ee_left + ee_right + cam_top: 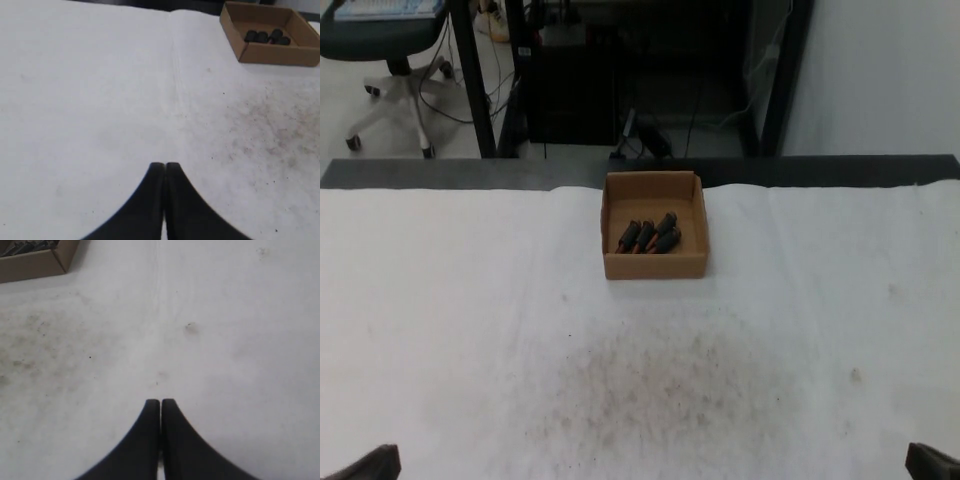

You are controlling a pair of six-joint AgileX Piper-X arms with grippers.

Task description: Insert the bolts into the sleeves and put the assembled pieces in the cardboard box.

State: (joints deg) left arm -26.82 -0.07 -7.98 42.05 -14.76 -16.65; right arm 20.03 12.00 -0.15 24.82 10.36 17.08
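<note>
1. Both pairs of fingers are closed with nothing between them; we see the left fingers (160, 171) meeting tip to tip over the white cover (85, 100), and the right fingers (156, 408) pressed together the same way over another part of that cover.
2. We find the cardboard box (654, 266) towards the far side of the bench (440, 172), about midway across it; it stands open-topped on the white cover, well apart from both pairs of fingers.
3. Inside the box lie four dark pieces (649, 237) with reddish ends; they rest close together on its floor, all slanted the same way; we cannot tell from here how bolt and sleeve sit within each one.
4. From the left wrist view the box (272, 54) stands far ahead and off to one side, with the pieces (267, 36) showing as a dark cluster just behind its near wall; from the right wrist view we catch just one corner of the box (35, 267).
5. We note a speckled patch (650, 385) of dark marks on the cover, between the box and the near edge.
6. Beyond the bench we see an office chair (390, 45) on the floor.
</note>
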